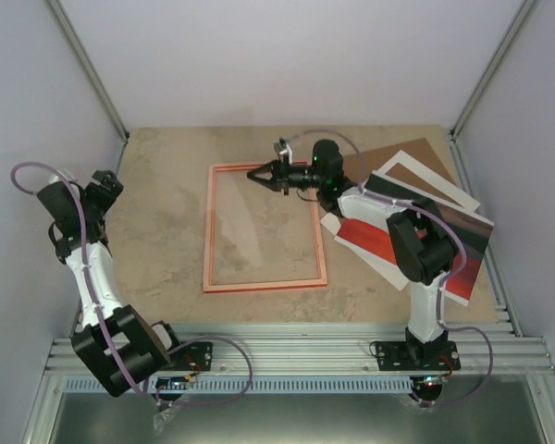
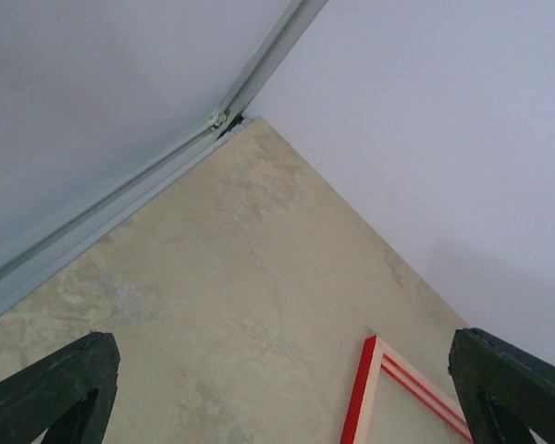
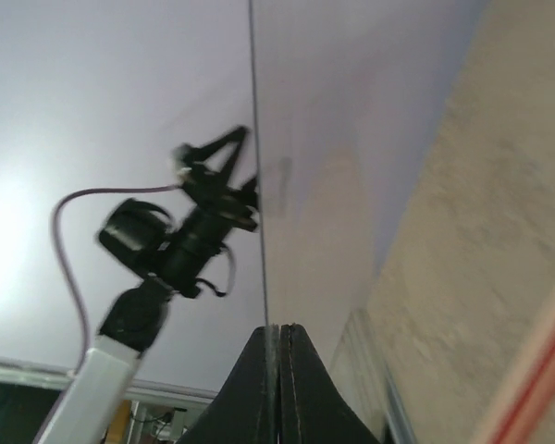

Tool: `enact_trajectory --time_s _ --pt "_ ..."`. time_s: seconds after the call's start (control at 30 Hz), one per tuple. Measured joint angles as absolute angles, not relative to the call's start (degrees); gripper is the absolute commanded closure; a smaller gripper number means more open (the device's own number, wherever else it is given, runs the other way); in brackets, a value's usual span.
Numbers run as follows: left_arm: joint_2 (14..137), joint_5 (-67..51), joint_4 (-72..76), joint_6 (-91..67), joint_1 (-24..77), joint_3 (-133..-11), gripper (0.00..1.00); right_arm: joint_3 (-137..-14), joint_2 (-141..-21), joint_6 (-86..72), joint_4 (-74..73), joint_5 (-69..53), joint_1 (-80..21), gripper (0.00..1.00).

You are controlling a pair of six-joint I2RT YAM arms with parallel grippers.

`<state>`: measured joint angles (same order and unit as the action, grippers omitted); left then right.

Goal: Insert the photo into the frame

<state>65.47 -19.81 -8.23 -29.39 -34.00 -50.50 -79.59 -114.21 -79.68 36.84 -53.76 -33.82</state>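
The beige stone-patterned table (image 1: 166, 231) is boxed in by pale walls on three sides, with a metal rail along its near edge. Its left part is bare from the left wall across to the frame, and narrower bare strips run between the frame and the back wall and between the frame and the near rail. The frame (image 1: 208, 231) lies flat at the middle of the table, paler orange-pink side up, with its long sides running from near to far. The table surface shows through its opening with a faint sheen. A loose stack crowds the right side and reaches almost to the right wall. In it, the photo (image 1: 363, 236) lies with its red side up and partly under the right arm. Its white-bordered near-left corner is just beside the frame's right rail. The brown cardboard board (image 1: 388, 155) pokes out of the stack toward the back. The left gripper (image 1: 108, 182) is raised close to the left wall, well apart from the frame. Its fingers (image 2: 65, 388) are spread wide with nothing between them, and a red-edged corner of the frame (image 2: 379, 388) shows beyond. The right gripper (image 1: 255, 173) reaches left over the frame's far rail with its fingers (image 3: 296, 388) pressed together. A thin dark line rises from the tips, and whether anything thin is pinched there I cannot tell.
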Motion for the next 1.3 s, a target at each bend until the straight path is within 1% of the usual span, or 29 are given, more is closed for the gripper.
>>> enact_trajectory --time_s 0.17,0.3,0.53,0.77,0.93,1.1,1.3 --pt "65.8 -21.6 -8.2 -29.4 -34.0 -48.9 0.01 -70.7 -120.0 -80.7 39.0 -52.9 -32.3 0.99" --pt "67.5 -22.7 -8.1 -29.3 -34.0 -48.0 0.01 -68.7 -125.1 -78.1 36.1 -51.3 -30.7 1.0" --pt "73.0 -25.2 -8.2 -28.9 -34.0 -47.9 0.01 -68.5 -122.2 -68.6 27.1 -48.5 -28.3 1.0" --pt "75.0 -26.9 -8.0 -28.9 -34.0 -47.9 0.01 -68.3 -121.0 -66.5 27.7 -47.3 -27.2 0.99" --pt "75.1 -27.0 -8.2 -28.7 -34.0 -47.9 0.01 -67.9 -120.9 -61.9 23.8 -46.6 -27.0 0.99" --pt "76.3 -27.2 -8.4 -28.2 -34.0 -47.9 0.01 -64.4 -119.2 -58.4 21.5 -45.6 -26.2 0.99" --pt "77.6 -27.4 -9.0 -27.9 -34.0 -48.2 0.01 -64.2 -118.8 -55.0 20.0 -45.5 -24.3 0.99"
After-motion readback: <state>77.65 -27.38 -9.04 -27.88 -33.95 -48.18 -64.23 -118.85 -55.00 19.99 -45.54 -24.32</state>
